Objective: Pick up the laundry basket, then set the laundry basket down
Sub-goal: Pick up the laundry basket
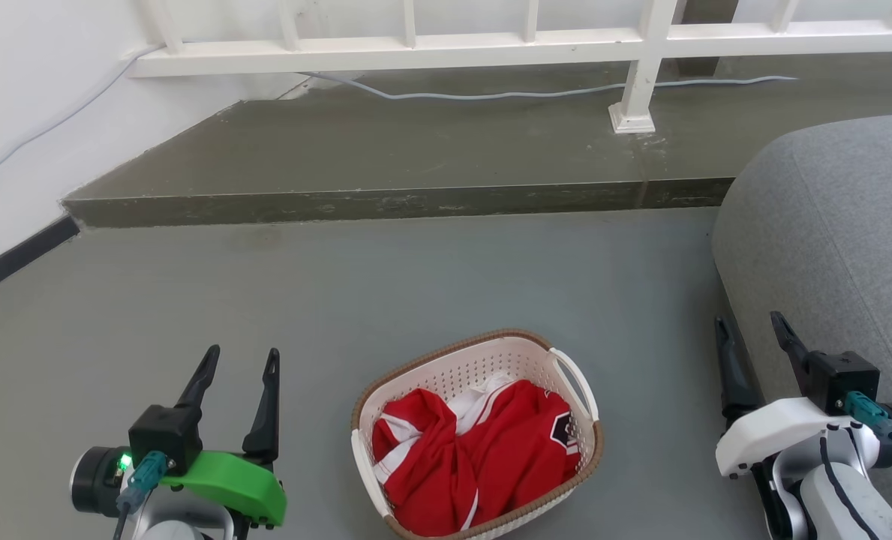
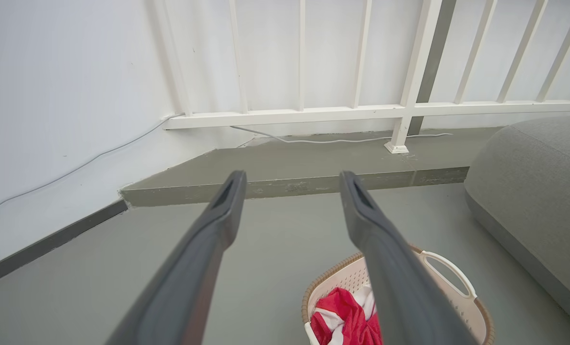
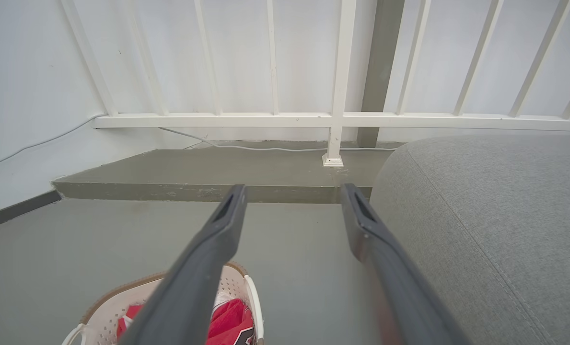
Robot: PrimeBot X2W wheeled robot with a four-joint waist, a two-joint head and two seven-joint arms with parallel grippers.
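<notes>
Flooring (image 1: 340,285) of smooth grey finish is spread across most of the scene. It is bounded at the far side by a raised step (image 1: 415,150) and a white railing (image 1: 491,41) set against a pale wall, and a thin cable (image 1: 491,95) is trailed along the step. A grey upholstered seat (image 1: 828,225) is placed at the right. The laundry basket (image 1: 483,367) is stood on the level ground between the two arms, close to the robot and apart from the seat. It is partly filled by a crumpled red and white garment (image 1: 483,450). The load is judged light, and the perforated plastic shell is expected to be fairly stiff but smooth and liable to flex if squeezed at the wall. Hold is best taken at the white side handles (image 1: 577,379), one per arm, so that the basket is kept level. The left gripper (image 1: 242,351) is held well above the floor to the basket's left, jaws spread and empty. The right gripper (image 1: 747,318) is held just beside the seat, jaws likewise spread, with nothing between them.
</notes>
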